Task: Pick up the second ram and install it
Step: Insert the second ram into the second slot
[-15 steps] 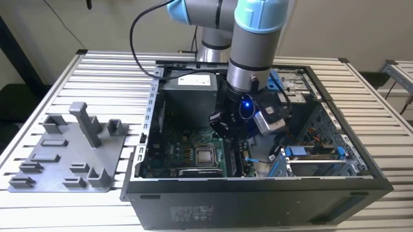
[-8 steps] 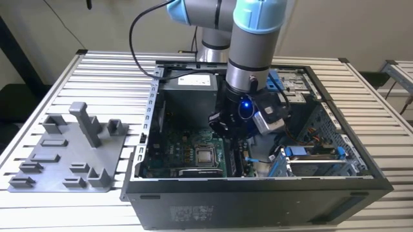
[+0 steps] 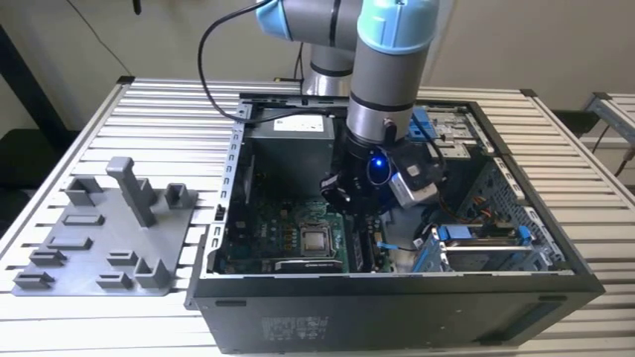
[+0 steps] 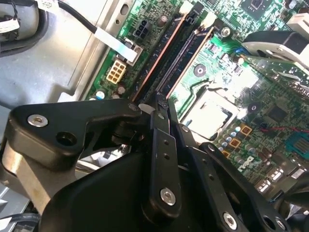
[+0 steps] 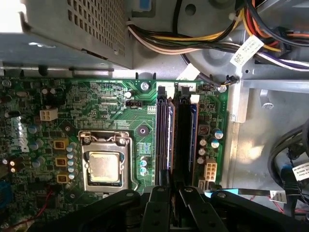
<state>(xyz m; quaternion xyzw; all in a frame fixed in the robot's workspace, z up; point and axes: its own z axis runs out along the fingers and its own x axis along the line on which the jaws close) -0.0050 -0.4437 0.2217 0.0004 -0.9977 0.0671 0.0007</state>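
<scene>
My gripper (image 3: 355, 204) hangs inside the open computer case (image 3: 397, 297), low over the motherboard (image 5: 101, 106). In both wrist views its black fingers (image 5: 159, 198) are drawn close together at the near end of the two long memory slots (image 4: 178, 53). The second ram (image 5: 182, 140) shows as a dark strip standing edge-up in the slot farther from the processor socket (image 5: 104, 166). Its near end runs in between the fingertips, so the gripper (image 5: 172, 189) looks shut on it. The slot beside it (image 5: 164, 135) is black with white latches at its far end.
A grey plastic tray (image 3: 100, 238) with upright posts lies on the slatted table at the exterior view's left. Within the case, the power supply (image 3: 297, 130) and its cable bundle (image 5: 203, 43) sit behind the board. Blue drive-bay clips (image 3: 476, 234) are at the exterior view's right.
</scene>
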